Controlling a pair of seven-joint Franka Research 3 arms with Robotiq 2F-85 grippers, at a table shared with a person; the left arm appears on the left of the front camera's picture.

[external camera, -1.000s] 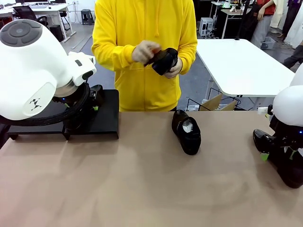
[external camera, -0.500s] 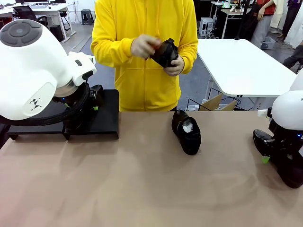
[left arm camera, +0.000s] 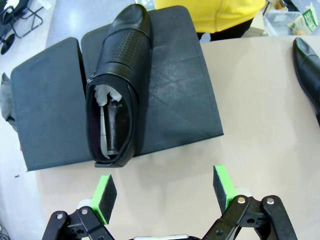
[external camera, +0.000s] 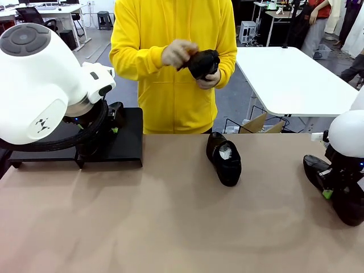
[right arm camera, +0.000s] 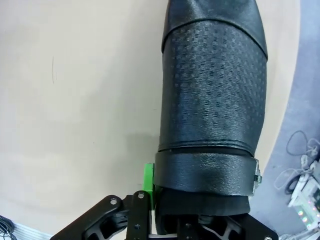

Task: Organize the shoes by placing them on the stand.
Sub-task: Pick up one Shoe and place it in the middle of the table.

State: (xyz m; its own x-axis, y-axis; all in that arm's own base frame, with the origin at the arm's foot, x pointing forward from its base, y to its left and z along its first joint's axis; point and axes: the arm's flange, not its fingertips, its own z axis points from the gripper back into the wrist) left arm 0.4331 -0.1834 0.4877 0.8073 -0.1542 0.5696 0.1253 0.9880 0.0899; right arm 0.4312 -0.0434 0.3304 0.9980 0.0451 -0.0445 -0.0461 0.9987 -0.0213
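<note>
One black shoe (left arm camera: 117, 100) stuffed with white paper lies lengthwise on the matte-black stand (left arm camera: 175, 85). My left gripper (left arm camera: 165, 192) hovers open just in front of its heel, with nothing between the green pads. At the table's right edge, my right gripper (right arm camera: 162, 197) is shut on the heel-side wall of a second shoe (right arm camera: 215, 90), one green pad (right arm camera: 148, 177) pressed on its outside. From the front, this shoe (external camera: 314, 168) rests on the table under the right gripper (external camera: 329, 190). A third shoe (external camera: 224, 159) lies mid-table. The person holds a fourth shoe (external camera: 203, 62) in both hands.
The stand (external camera: 128, 142) sits at the table's far left, with my left arm (external camera: 40, 85) above it. The person in a yellow hoodie (external camera: 170, 34) stands at the far edge. A white table (external camera: 290, 79) stands behind on the right. The brown tabletop (external camera: 142, 222) lies open in front.
My right gripper has closed on the shoe at the right edge and shifted slightly. The person has turned the shoe in their hands. The left arm has not moved.
</note>
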